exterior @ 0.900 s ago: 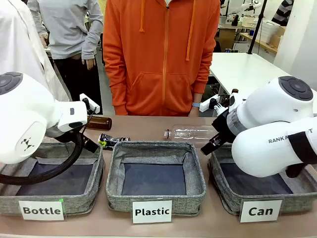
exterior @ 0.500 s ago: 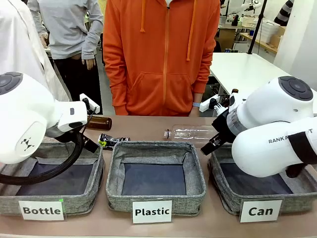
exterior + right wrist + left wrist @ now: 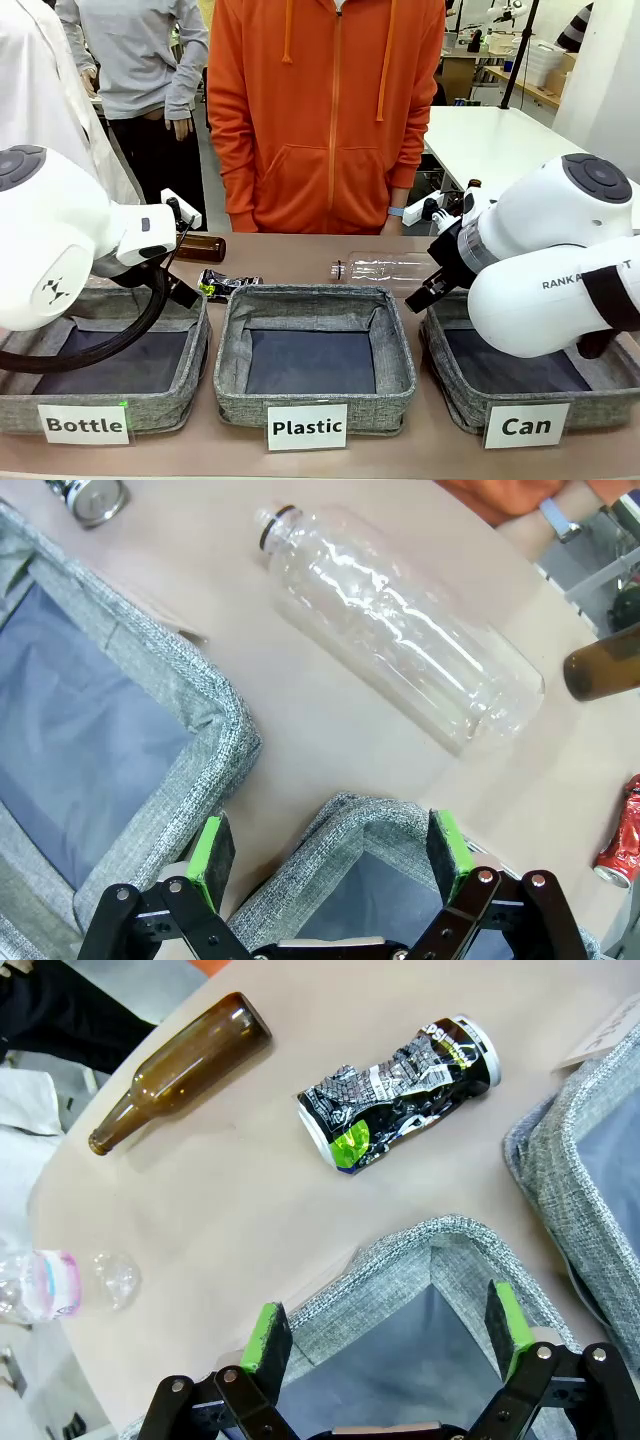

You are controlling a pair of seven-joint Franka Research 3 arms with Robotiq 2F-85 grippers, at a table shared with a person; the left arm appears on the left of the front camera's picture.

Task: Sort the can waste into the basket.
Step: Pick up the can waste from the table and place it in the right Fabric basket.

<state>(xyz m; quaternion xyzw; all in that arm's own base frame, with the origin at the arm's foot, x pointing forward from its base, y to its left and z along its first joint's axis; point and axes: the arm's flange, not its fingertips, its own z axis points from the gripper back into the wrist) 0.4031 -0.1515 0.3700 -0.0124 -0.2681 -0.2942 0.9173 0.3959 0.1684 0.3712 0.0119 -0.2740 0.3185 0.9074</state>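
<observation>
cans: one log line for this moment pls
black can: on table | red can: on table | Can basket: cans not yet in | left gripper: open, holding nothing | right gripper: open, holding nothing

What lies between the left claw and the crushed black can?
In the left wrist view: the Bottle basket's grey rim, then bare tabletop up to the crushed black-and-silver can. The open left claw hangs over that basket's corner.

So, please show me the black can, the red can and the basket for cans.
black can (image 3: 400, 1095): left wrist view, its crumpled middle.
red can (image 3: 622, 835): right wrist view, its dented side.
Can basket (image 3: 447, 365): front view, its grey left wall.
</observation>
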